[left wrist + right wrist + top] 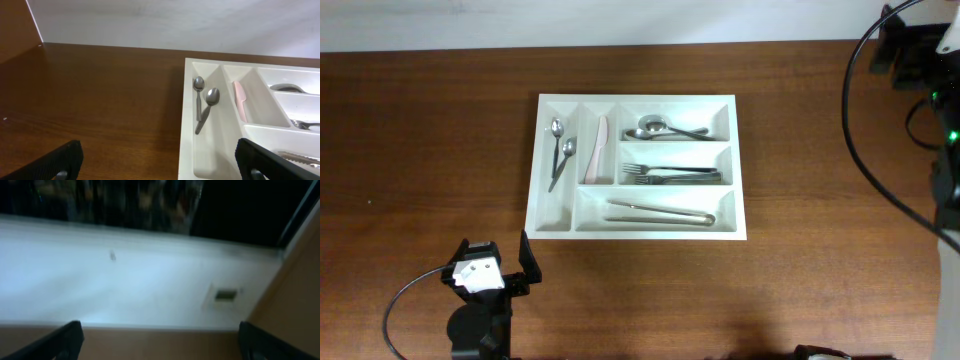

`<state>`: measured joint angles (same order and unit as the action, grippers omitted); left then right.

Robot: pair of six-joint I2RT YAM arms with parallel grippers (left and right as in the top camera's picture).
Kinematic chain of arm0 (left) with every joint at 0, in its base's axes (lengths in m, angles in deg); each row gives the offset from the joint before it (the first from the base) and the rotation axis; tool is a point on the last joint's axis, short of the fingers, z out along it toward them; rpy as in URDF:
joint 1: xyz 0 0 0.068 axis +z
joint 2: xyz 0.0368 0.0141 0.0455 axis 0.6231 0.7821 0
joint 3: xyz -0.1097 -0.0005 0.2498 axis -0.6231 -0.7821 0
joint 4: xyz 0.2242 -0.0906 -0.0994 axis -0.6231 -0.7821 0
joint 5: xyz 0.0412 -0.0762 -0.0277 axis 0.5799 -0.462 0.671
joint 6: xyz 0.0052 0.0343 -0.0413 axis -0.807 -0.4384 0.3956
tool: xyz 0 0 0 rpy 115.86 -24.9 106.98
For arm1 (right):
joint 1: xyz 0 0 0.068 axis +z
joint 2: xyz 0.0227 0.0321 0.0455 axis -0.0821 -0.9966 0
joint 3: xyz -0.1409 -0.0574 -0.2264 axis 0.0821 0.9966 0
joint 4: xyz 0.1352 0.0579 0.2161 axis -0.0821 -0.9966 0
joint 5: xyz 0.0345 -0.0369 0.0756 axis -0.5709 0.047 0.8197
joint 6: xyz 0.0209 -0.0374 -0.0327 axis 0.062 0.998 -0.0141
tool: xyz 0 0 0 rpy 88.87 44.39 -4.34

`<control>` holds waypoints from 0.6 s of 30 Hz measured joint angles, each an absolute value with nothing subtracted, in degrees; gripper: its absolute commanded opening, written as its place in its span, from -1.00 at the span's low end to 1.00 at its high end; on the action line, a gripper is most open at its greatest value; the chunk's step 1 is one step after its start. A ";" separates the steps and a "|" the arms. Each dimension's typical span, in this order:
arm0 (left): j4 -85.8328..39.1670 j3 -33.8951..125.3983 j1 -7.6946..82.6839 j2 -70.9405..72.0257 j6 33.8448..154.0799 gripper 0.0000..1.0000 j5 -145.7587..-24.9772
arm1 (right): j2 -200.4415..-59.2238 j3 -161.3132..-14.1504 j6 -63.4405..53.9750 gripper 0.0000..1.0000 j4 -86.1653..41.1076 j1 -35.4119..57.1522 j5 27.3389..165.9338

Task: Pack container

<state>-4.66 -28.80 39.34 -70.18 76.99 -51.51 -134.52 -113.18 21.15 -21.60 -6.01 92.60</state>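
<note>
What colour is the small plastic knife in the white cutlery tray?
Pale pink. The small plastic knife shows best in the left wrist view.

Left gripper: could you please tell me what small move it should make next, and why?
Probably draw it back, open: the left gripper holds nothing, no loose cutlery shows on the table, and the container has spoons, knife, forks and tongs.

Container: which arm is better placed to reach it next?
Left, probably. The left gripper, open, sits close to the container; the right arm stands off at the far right, its camera facing a wall.
</note>
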 measured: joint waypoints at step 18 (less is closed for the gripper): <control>-4.68 -28.80 39.34 -70.18 76.99 0.98 -51.53 | -104.64 -72.77 11.22 0.97 13.66 -0.83 93.74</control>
<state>-4.68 -28.80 39.34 -70.18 76.99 -51.53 -104.64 -72.77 11.22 13.66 -0.83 93.74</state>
